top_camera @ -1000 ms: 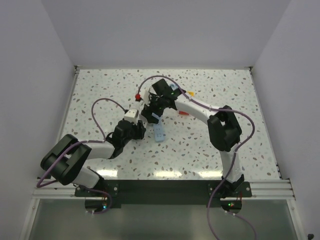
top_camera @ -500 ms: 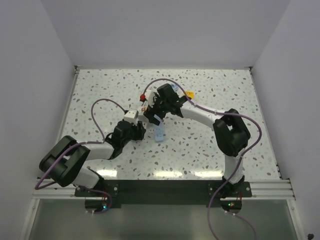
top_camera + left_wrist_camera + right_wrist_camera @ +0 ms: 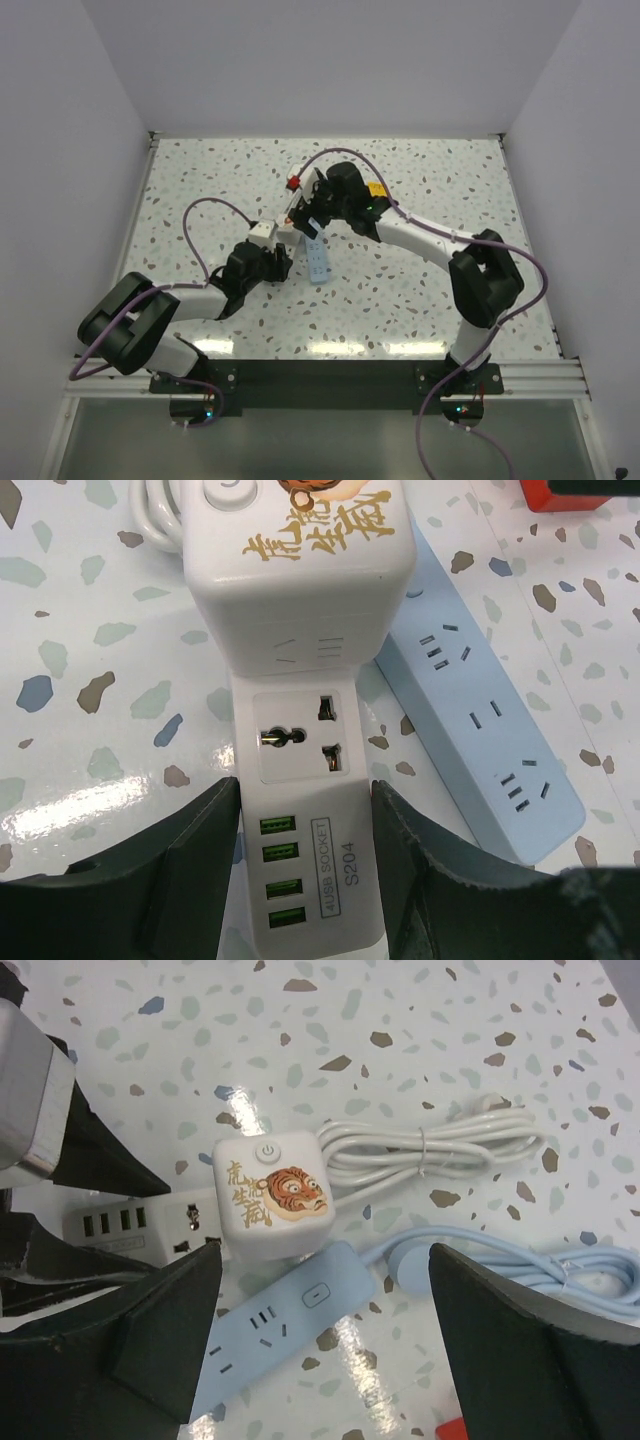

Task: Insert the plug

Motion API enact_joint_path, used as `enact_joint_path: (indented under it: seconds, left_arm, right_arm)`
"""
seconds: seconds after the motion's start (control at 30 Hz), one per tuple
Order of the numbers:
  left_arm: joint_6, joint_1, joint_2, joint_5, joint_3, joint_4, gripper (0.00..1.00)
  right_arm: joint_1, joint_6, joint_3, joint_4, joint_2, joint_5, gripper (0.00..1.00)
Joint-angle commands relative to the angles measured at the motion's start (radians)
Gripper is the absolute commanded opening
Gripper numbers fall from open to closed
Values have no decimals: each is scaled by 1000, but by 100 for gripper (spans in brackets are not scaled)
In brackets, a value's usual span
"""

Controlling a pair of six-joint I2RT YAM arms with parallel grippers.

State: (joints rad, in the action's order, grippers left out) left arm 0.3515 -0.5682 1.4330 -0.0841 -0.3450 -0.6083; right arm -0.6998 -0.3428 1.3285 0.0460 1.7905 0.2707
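Note:
A white power strip point(image 3: 300, 810) with USB ports lies between my left gripper's point(image 3: 305, 790) fingers, which press on its sides. A white cube plug point(image 3: 300, 570) with a tiger sticker sits seated on the strip's far end; it also shows in the right wrist view point(image 3: 272, 1192) and the top view point(image 3: 288, 226). My right gripper point(image 3: 325, 1260) is open wide and empty, held above the cube and a blue power strip point(image 3: 285, 1325). In the top view the left gripper point(image 3: 266, 258) holds the white strip point(image 3: 264, 232) and the right gripper point(image 3: 312, 222) hovers just beyond it.
The blue strip point(image 3: 318, 263) lies to the right of the white one, its blue plug point(image 3: 410, 1265) and cord beside it. The cube's coiled white cable point(image 3: 440, 1150) lies behind. A red object point(image 3: 293, 182) and an orange one point(image 3: 378, 190) sit further back.
My right arm has risen, away from the cube plug, with its jaws open. The left arm and white strip have stayed put.

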Motion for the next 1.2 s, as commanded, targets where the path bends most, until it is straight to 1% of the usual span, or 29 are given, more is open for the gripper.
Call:
enact_joint_path:
  seconds: [0.0,0.17,0.33,0.87,1.17]
  left_arm:
    - [-13,-1,-5,80,26,41,0]
    - [-16,-1,4,80,21,44,0]
    - [-16,-2,12,80,15,50,0]
    - [-20,-7,24,80,6,59,0]
    - [-23,-10,27,80,3,61,0]
  right_arm:
    - [3,24,-3,-98,16,38,88]
    - [3,31,-8,-149,38,93,88]
    - [3,25,6,-150,75,131,88]
    - [0,1,51,-146,159,170,89]
    - [0,10,58,-184,181,180,89]
